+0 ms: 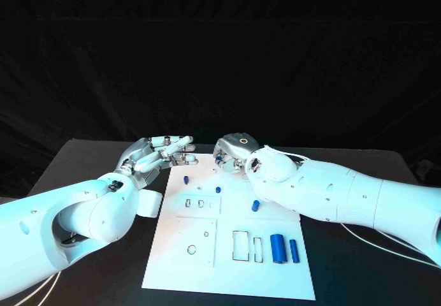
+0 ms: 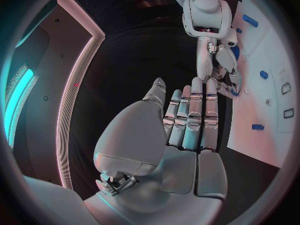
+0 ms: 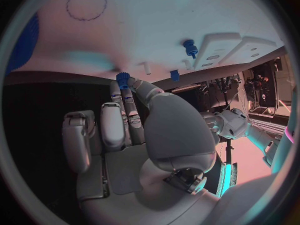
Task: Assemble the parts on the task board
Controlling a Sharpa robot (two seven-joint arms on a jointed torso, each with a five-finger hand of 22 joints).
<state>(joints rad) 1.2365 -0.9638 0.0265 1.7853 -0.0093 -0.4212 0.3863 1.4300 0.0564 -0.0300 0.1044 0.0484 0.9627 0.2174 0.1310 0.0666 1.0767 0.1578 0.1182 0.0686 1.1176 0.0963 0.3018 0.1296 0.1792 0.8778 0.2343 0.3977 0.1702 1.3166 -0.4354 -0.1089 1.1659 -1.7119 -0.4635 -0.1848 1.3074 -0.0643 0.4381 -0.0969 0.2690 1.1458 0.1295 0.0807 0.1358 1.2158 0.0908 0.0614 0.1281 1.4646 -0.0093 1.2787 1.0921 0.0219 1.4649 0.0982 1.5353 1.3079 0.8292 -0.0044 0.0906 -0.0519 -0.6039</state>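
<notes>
Both hands at task board [image 1: 230, 271] edge | left hand [image 1: 158, 153] spread, empty | right hand [image 1: 233, 152] apparently pinching blue part [image 3: 122, 78]

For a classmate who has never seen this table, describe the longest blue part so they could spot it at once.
Start at the white task board in the middle of the black table. Along its near edge, two blue bars lie side by side. The longest part is the thicker left bar; its neighbour is slimmer and shorter.
</notes>
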